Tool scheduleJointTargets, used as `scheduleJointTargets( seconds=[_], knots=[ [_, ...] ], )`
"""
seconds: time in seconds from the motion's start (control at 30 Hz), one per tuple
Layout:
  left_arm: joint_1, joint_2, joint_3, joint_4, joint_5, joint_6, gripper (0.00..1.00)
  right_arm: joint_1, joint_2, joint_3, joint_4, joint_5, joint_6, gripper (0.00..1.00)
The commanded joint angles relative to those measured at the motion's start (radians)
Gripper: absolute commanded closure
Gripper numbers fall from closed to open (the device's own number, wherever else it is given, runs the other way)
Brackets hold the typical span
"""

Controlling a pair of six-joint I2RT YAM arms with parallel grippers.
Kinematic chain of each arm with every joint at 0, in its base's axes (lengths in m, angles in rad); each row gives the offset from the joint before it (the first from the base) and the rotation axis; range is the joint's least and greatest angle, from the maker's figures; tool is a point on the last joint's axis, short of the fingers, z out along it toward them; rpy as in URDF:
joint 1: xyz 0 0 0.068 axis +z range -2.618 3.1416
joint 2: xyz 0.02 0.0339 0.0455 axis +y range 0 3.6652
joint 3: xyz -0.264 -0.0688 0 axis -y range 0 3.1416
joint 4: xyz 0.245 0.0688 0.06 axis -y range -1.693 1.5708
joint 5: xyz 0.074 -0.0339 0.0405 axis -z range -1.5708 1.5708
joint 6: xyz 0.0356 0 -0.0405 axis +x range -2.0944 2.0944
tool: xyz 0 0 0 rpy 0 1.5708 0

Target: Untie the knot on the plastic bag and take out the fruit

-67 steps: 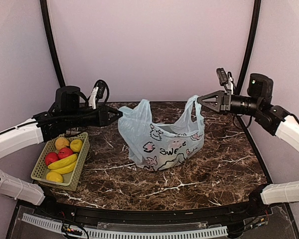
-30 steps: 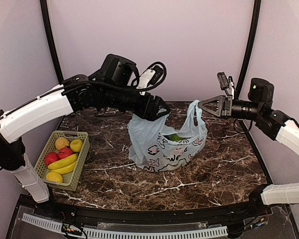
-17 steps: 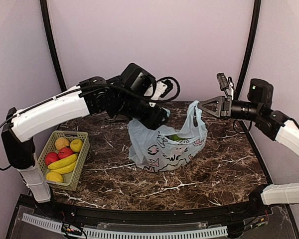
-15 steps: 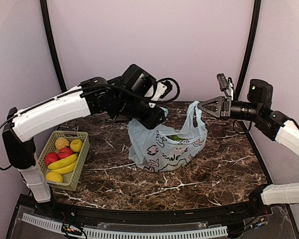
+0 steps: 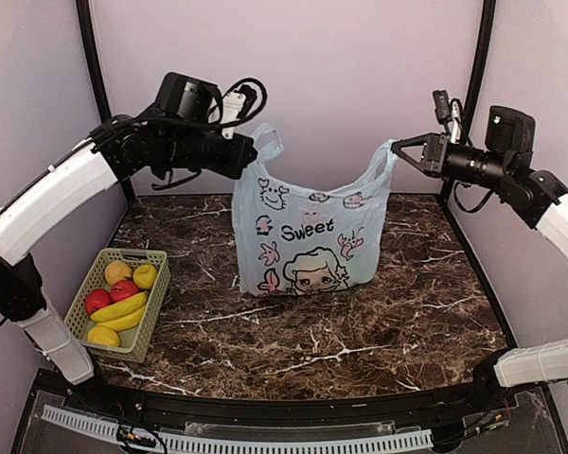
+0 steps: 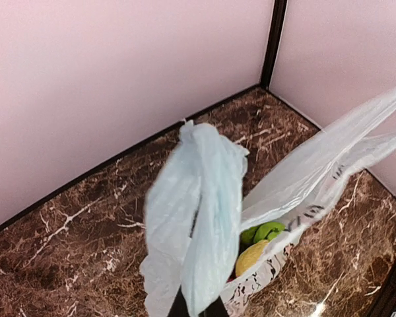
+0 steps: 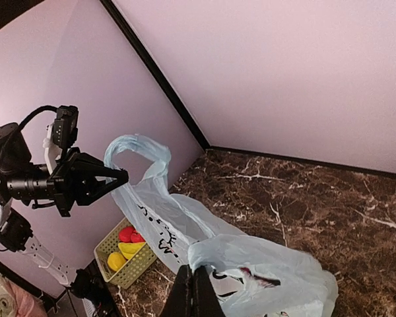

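Progress, reading across:
- Left gripper: jaws pressed together, pinching the bag's left handle, held high above the table.
- Plastic bag: upright near the table's middle, stretched taut between the two arms, printed side facing the top camera. I cannot tell whether its bottom rests on the marble or hangs just clear.
- Right gripper: jaws likewise clamped, pinching the right handle at about the same height.
- I see no knot. The two handles are well apart, one in each gripper, and the mouth gapes between them. I judge the untying done.
- Left to do: take out the fruit. None lies on the table, and with both grippers busy holding handles, one must let go before it can reach in.

Containers:
- Green basket, at the left table edge, well apart from the bag: bananas, two red apples, some yellow-orange round pieces.
- Bag, through its open mouth on the left wrist view: green fruit low inside, a yellowish piece just beside it. Anything deeper is hidden by the plastic.
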Motion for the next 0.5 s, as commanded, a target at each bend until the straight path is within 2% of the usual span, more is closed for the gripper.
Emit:
scheduleJointTargets(
  seconds=[0.0, 0.17, 0.47],
  knots=[
    [0.018, -0.16, -0.005, 0.107, 0.11, 0.023, 0.99, -0.001, -0.063, 0.092, -0.001, -0.023, -0.091, 1.0],
    [0.023, -0.238, -0.059, 0.127, 0.181, 0.004, 0.99, -0.002, -0.12, 0.114, -0.042, -0.066, -0.125, 1.0],
    [0.056, -0.211, -0.108, 0.186, 0.279, -0.026, 0.99, -0.001, -0.068, 0.099, -0.079, 0.074, -0.091, 1.0]
  ],
)
